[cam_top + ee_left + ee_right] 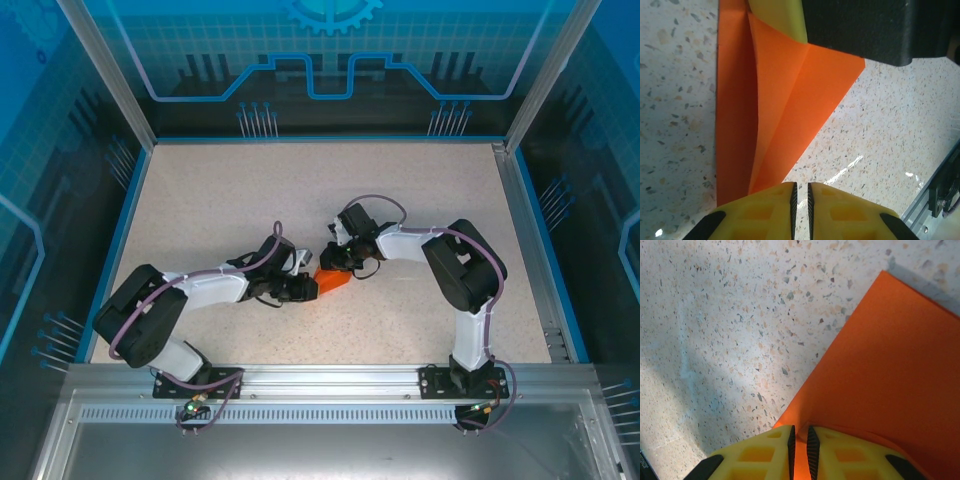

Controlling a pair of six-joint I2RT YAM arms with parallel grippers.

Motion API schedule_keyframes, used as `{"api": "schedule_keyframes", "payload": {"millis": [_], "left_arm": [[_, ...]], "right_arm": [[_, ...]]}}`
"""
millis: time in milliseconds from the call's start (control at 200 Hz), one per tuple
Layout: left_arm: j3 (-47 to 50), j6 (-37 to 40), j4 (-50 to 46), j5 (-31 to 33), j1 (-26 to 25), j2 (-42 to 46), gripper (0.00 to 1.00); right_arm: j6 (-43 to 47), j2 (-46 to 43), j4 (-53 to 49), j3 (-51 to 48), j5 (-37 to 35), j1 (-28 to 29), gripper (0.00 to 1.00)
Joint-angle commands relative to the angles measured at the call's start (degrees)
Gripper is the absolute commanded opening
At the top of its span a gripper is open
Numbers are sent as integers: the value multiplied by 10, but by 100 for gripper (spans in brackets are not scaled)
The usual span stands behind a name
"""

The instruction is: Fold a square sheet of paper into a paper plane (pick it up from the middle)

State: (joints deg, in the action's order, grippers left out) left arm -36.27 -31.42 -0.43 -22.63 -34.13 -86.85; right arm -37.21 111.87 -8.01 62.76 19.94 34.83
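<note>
The orange sheet of paper (332,282) lies at the table's middle between both arms, folded into a small creased piece. In the left wrist view the paper (785,100) is a long strip with a triangular flap standing up along a crease. My left gripper (305,289) sits at its left end. The left gripper (800,192) has its jaws a narrow slit apart with bare table between them, just off the paper's corner. My right gripper (333,266) comes from the far right. The right gripper (800,432) is part open over the paper (890,380) at its edge. One yellow right finger (780,20) shows at the paper's far end.
The speckled table (220,200) is ringed by a blue border and clear walls. A metal rail (330,378) runs along the near edge, where both arm bases are bolted. Both forearms lie low over the table's centre.
</note>
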Motion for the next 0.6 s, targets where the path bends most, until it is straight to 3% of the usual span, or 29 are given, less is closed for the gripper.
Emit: {"api": "schedule_keyframes", "payload": {"millis": [0,595], "left_arm": [[1,9,15,8,6,7,16],[20,12,17,6,23,-36,16]], "right_arm": [[14,50,-57,-19,-50,-3,19],[14,49,-57,-21,-51,-3,19]]}}
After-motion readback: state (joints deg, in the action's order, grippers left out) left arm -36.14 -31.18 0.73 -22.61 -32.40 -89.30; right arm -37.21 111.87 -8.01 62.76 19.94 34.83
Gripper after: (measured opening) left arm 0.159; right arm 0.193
